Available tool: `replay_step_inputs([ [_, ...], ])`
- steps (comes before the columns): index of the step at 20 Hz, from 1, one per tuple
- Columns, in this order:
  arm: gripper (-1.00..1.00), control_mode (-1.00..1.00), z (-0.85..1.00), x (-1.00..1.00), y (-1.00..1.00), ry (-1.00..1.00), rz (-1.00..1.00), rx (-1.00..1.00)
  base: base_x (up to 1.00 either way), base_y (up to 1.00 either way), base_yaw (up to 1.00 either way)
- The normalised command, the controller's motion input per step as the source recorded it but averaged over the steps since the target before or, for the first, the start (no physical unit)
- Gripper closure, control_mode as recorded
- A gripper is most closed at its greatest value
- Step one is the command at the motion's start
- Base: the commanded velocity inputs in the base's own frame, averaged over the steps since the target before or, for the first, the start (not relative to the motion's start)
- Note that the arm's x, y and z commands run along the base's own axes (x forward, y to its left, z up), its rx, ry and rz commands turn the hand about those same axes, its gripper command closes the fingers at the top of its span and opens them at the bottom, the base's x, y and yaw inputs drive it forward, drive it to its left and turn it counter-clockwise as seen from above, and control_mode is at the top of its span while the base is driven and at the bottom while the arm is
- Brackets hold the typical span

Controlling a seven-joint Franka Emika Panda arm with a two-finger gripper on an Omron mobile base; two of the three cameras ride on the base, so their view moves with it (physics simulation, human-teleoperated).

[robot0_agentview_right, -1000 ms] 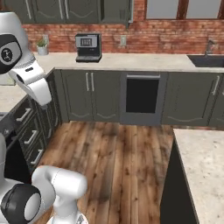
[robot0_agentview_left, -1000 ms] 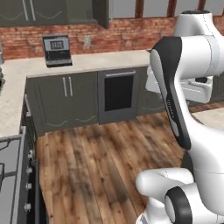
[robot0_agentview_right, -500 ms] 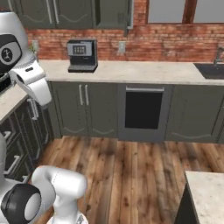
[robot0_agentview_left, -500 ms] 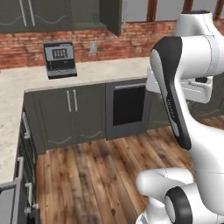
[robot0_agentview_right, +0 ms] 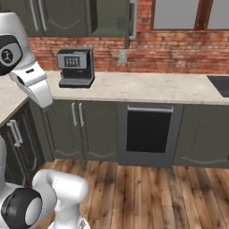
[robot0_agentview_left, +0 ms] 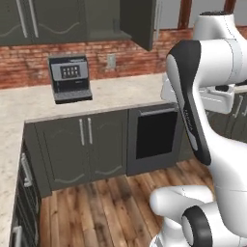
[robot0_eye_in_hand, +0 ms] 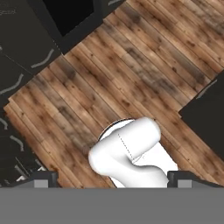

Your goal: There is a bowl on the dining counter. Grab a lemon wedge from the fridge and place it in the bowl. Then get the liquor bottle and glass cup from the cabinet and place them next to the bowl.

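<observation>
The gripper [robot0_eye_in_hand: 109, 179] points down at the wooden floor [robot0_eye_in_hand: 131, 78], its two finger tips [robot0_eye_in_hand: 43, 178] standing wide apart with nothing between them. A coffee machine [robot0_agentview_left: 70, 78] sits on the wall counter [robot0_agentview_left: 120, 94] near its back edge, below the dark upper cabinets [robot0_agentview_left: 72, 19]. A dark oven door [robot0_agentview_right: 149, 133] is set under the counter's front edge. The coffee machine can be made out.
</observation>
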Motion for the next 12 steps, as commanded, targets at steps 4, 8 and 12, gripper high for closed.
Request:
replay_step_inputs([
  [4,-1.0,1.0,0.0,0.0,0.0,0.0,0.0,0.0,1.0,0.26,0.0],
  [8,-1.0,1.0,0.0,0.0,0.0,0.0,0.0,0.0,1.0,0.23,0.0],
  [12,-1.0,1.0,0.0,0.0,0.0,0.0,0.0,0.0,1.0,0.07,0.0],
])
